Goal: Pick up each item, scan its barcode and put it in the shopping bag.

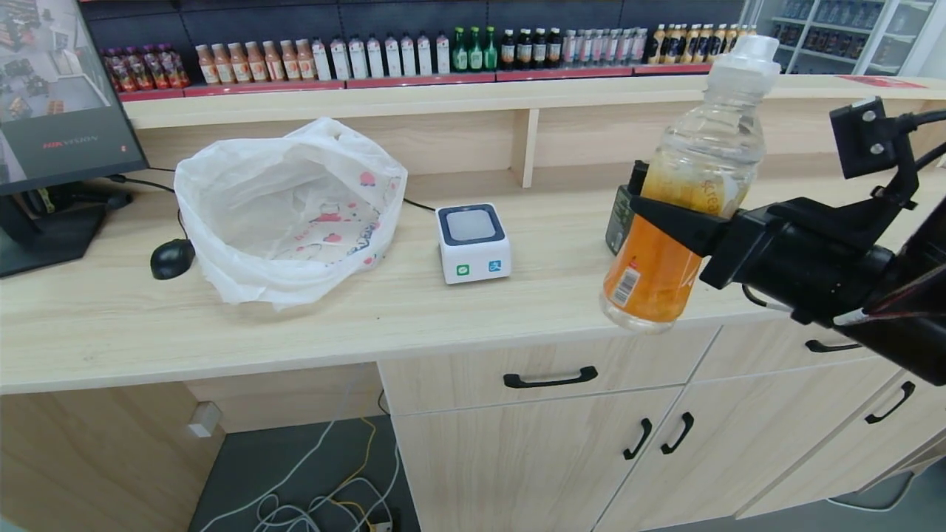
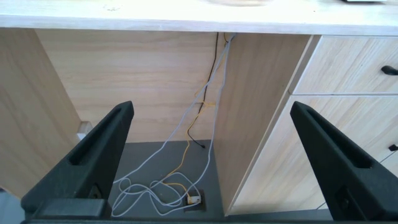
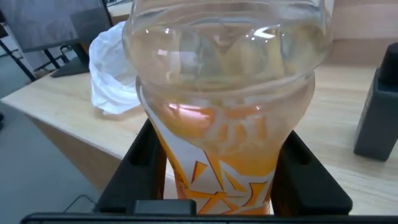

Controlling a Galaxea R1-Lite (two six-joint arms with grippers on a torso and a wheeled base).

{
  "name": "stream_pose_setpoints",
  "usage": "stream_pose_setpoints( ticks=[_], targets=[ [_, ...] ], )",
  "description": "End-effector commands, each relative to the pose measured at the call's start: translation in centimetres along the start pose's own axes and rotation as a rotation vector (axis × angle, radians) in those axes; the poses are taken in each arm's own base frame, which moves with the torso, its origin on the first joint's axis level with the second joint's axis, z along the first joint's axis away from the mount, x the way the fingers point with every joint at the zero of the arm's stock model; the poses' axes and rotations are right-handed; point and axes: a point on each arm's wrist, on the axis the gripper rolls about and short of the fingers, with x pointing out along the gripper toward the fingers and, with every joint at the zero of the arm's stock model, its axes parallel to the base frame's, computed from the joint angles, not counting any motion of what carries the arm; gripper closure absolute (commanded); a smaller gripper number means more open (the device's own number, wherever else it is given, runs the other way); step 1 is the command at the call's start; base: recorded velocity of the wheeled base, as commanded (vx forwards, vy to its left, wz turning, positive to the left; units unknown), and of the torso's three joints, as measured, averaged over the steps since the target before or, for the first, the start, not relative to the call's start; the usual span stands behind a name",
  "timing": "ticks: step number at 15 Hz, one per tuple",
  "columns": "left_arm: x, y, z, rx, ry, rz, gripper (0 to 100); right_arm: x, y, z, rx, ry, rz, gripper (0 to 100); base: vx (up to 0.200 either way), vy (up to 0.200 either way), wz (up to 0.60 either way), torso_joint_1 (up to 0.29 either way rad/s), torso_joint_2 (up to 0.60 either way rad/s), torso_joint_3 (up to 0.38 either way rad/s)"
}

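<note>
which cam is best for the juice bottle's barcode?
Head view: the barcode faces it, low on the juice bottle in the right pincer. Right wrist view gets its orange label; left wrist view faces cables under the counter.

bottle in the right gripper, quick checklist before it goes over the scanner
1. Grip: right gripper is shut around the middle of the bottle: ok.
2. Barcode aimed at the scanner: it sits low on the label and faces sideways, not down: not ok.
3. Scanner top uncovered and facing up: ok.
4. Shopping bag mouth open: ok.
5. Left gripper open, held above counter height in front of the counter, likely out of the path: ok.
6. Cap tight: cannot tell.
</note>
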Motion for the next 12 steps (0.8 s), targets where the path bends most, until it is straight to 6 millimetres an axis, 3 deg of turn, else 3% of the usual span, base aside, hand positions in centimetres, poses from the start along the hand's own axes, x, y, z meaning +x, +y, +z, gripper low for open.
stream_pose_setpoints(
  ticks=[1, 7, 12],
  targets=[
    [0.0, 0.0, 0.0, 0.0, 0.0, 0.0, 0, -0.4, 0.6, -1.3, 0.051, 0.03, 0.035, 100, 0.0, 0.0, 0.0, 0.0, 0.0, 0.0],
    [0.0, 0.0, 0.0, 0.0, 0.0, -0.002, 0, 0.1, 1.6, -2.9, 0.19, 0.025, 0.232, 100, 0.0, 0.0, 0.0, 0.0, 0.0, 0.0],
    [0.0, 0.0, 0.0, 0.0, 0.0, 0.0, 0, 1.4, 2.5, -2.4, 0.334, -0.076, 0.413, 100, 0.0, 0.0, 0.0, 0.0, 0.0, 0.0]
  ],
)
